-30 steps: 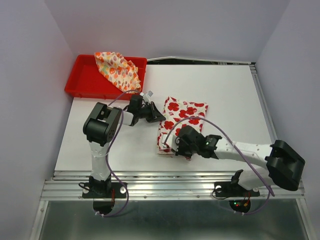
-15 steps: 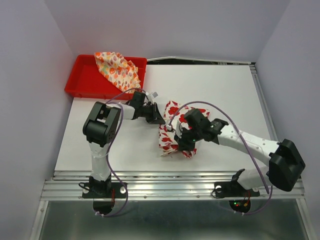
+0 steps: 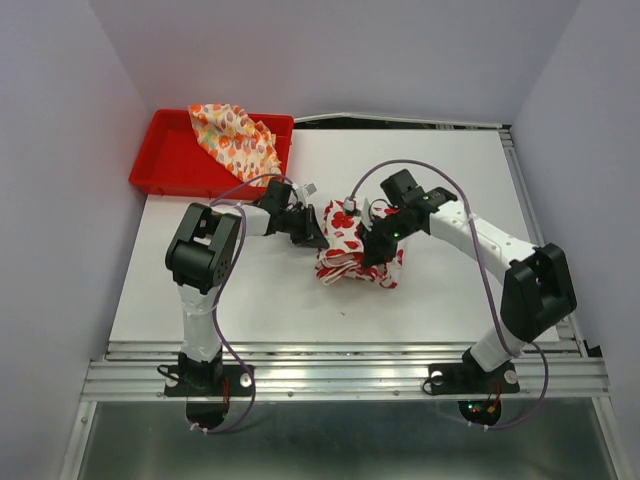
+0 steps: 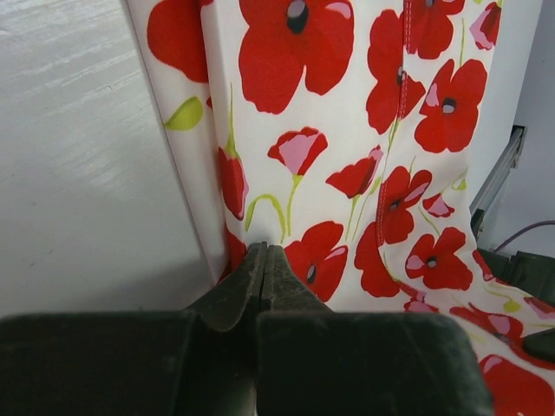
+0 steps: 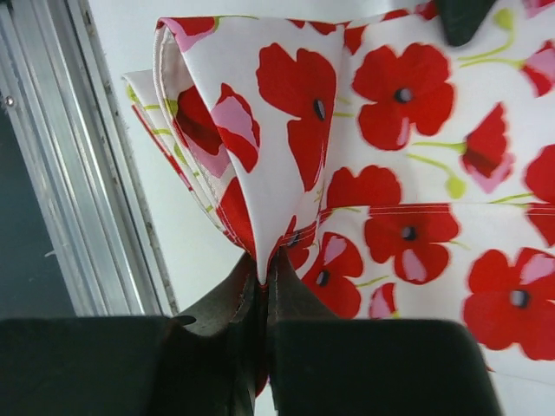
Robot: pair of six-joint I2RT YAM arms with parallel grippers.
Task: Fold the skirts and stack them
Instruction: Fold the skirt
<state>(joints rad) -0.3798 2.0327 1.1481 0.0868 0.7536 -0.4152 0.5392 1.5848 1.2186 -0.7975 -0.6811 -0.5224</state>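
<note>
The white skirt with big red flowers point(image 3: 348, 255) lies bunched at the table's middle. It also shows in the left wrist view point(image 4: 347, 130) and the right wrist view point(image 5: 416, 173). My right gripper point(image 3: 373, 252) point(image 5: 264, 269) is shut on a folded edge of it and holds that edge lifted over the rest. My left gripper point(image 3: 318, 238) point(image 4: 263, 253) is shut, its tips pinching the skirt's left edge low on the table. The cream skirt with small orange and red marks point(image 3: 235, 140) lies crumpled in the red tray point(image 3: 160, 170).
The red tray stands at the back left corner of the white table point(image 3: 450, 180). A metal rail point(image 3: 350, 360) point(image 5: 78, 173) runs along the near edge. Grey walls close in the left, back and right sides.
My right gripper has carried the skirt's near edge away from the front rail, up and over toward the back, doubling the cloth. My left gripper has stayed at the skirt's left edge.
</note>
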